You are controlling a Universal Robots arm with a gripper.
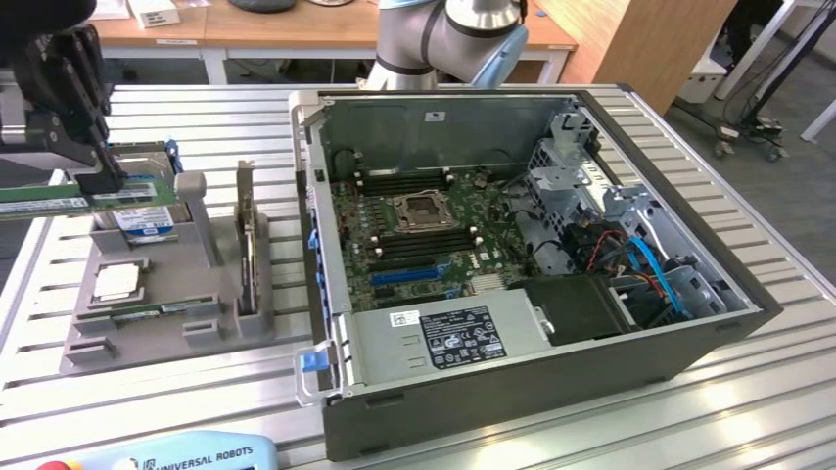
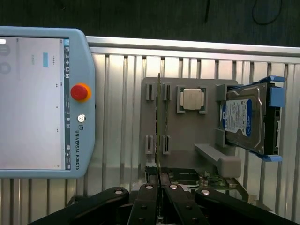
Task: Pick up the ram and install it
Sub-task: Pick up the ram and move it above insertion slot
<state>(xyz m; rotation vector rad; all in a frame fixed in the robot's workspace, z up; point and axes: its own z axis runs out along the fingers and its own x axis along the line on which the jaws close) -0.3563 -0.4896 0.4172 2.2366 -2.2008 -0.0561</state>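
The ram (image 1: 46, 205) is a thin green stick lying level in the air at the exterior view's far left, above the grey parts holder (image 1: 196, 323). My black gripper (image 1: 104, 184) is shut on it from above. In the wrist view the ram (image 2: 159, 117) appears edge-on as a thin line running out from between my fingertips, with my gripper (image 2: 159, 186) closed around it. The open computer case (image 1: 523, 392) lies to the exterior view's right, its motherboard (image 1: 418, 235) exposed with long memory slots beside the processor socket (image 1: 425, 211).
The grey holder (image 2: 187, 136) carries a hard drive (image 2: 247, 118) with a blue-white label, a processor chip (image 2: 192, 99) and a dark expansion card (image 1: 246, 245) standing on edge. A teach pendant (image 2: 42, 103) lies on the slatted table (image 1: 731, 431) near its front edge.
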